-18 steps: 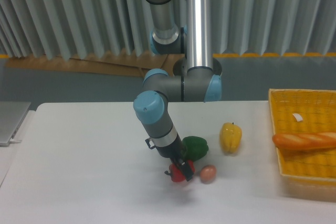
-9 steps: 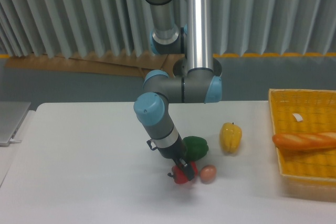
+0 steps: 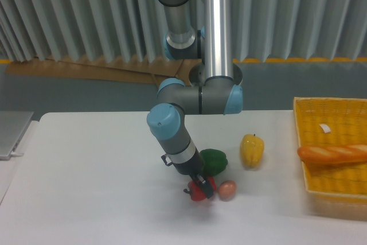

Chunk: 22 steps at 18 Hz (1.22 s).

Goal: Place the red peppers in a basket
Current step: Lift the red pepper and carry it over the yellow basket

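Camera's fixed view shows the white tabletop (image 3: 86,187) carrying everything, with the large rectangular yellow woven basket (image 3: 338,190) at its right edge, well apart from the work. A long golden bread loaf (image 3: 332,153) lies across that basket, so a pepper dropped carelessly could, I judge, land on the loaf and roll out over the low wall. The dark two-finger hand (image 3: 200,189) sits low over the small glossy red bell pepper (image 3: 198,192), apparently clamped on it, though the fingers are too small to be sure of the grip. The risks start here: the rounded green pepper (image 3: 213,161) is just behind and the small tan egg-shaped thing (image 3: 227,189) just beside the red one, so a lift at a slant could knock either away. The slick skin may slip on the long carry, which passes near the upright yellow pepper (image 3: 252,150). The basket's small white tag (image 3: 325,128) shows no readable writing.
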Motion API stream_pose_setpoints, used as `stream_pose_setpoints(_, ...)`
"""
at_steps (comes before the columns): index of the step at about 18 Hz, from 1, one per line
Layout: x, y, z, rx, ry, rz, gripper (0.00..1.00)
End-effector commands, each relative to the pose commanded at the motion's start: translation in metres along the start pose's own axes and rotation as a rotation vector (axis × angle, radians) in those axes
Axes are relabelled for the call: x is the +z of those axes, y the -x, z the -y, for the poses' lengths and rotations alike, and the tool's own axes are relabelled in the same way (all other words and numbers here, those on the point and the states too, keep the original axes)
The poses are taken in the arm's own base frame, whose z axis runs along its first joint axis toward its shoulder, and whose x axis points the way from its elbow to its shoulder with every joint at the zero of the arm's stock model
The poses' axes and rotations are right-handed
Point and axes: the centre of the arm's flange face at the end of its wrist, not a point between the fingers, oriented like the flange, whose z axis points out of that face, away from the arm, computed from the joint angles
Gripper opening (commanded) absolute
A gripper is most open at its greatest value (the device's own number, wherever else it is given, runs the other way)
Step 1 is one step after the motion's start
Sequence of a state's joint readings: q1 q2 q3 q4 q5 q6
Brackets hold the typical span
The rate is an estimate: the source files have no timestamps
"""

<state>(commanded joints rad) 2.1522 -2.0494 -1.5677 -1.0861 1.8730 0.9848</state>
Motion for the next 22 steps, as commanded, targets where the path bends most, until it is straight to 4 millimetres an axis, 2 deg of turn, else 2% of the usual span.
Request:
stream_pose_setpoints(1, 0.000, 0.000, 0.000, 0.000, -0.001, -0.001, 0.44)
stream_pose_setpoints(3, 0.000, 0.000, 0.000, 0.000, 0.000, 0.000, 0.42)
stream_pose_setpoints(4, -0.001, 0.000, 0.000, 0.000, -0.001, 0.001, 0.36)
stream_pose_setpoints(9, -0.003, 0.002, -0.002, -0.013, -0.002, 0.003, 0.33)
stream_pose_setpoints(11, -0.017, 0.004, -0.012, -0.027, -0.013, 0.017, 0.29)
stream_pose_setpoints(15, -0.045, 0.005, -0.028, -0.043, -0.038, 0.045, 0.30)
stream_pose_setpoints(22, -0.069, 0.017, -0.062, -0.081, -0.049, 0.053, 0.30)
